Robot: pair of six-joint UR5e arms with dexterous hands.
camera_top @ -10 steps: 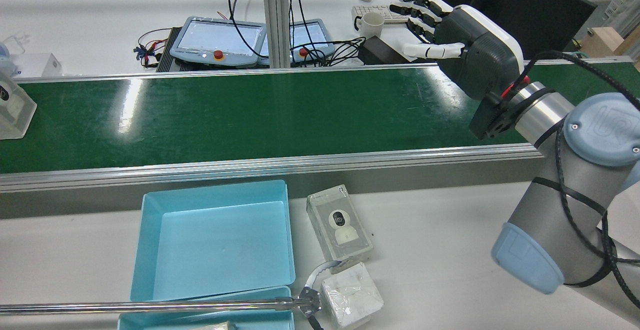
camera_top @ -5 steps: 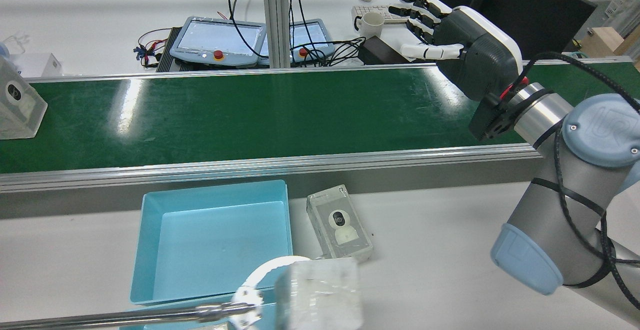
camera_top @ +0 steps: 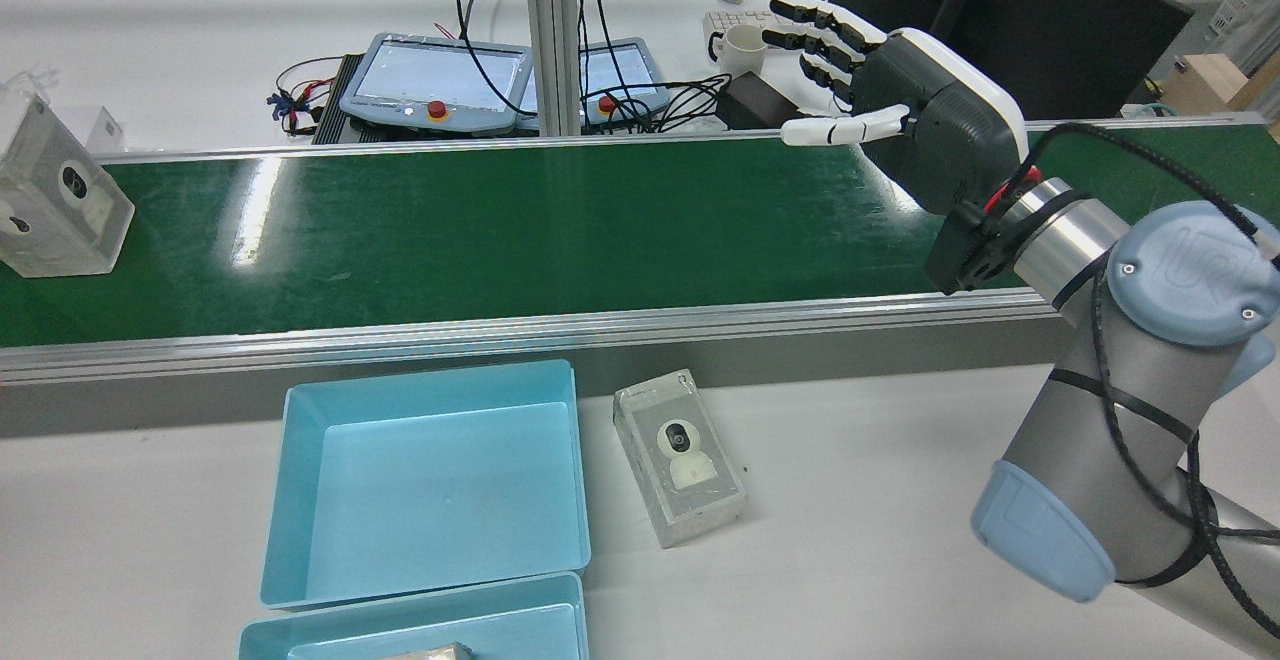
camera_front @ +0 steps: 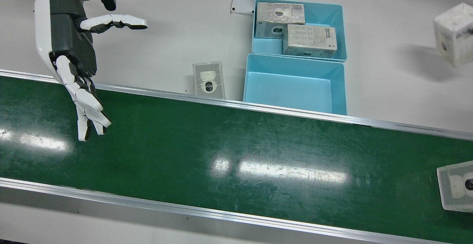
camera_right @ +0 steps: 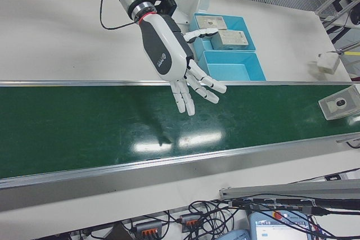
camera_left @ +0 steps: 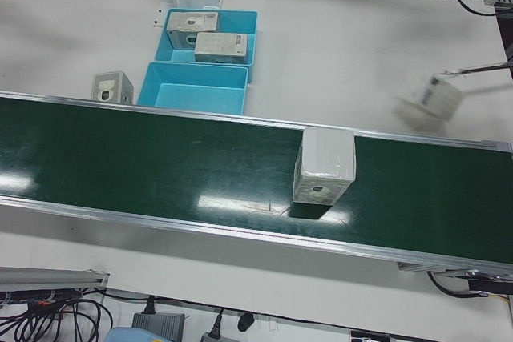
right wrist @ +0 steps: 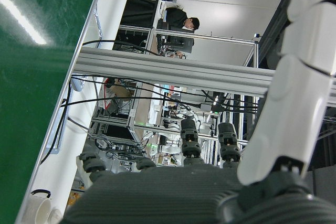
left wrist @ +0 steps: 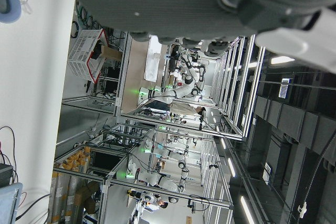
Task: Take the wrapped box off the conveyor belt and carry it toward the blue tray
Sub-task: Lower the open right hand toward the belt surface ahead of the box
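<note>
Pickup not yet begun: my right hand (camera_top: 900, 100) hovers spread and empty, wrapped box (camera_top: 55, 195) far along the conveyor belt (camera_top: 500, 230).

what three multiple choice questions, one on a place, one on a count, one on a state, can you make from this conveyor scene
1. Where is the wrapped box that the task is after?
A. on the green conveyor belt
B. inside a blue tray
C. in the right hand

2. How many boxes lie in the blue tray farther from the belt?
A. none
B. one
C. two

3. What state is the right hand in?
A. closed around a box
B. open, fingers spread, holding nothing
C. resting flat inside a tray

Answers:
1. A: the left-front view shows it standing on the conveyor belt, clear of both trays.
2. C: the front view shows two boxes in it, while the blue tray nearer the belt holds none.
3. B: the right-front view shows its fingers apart over the belt with nothing between them.
</note>
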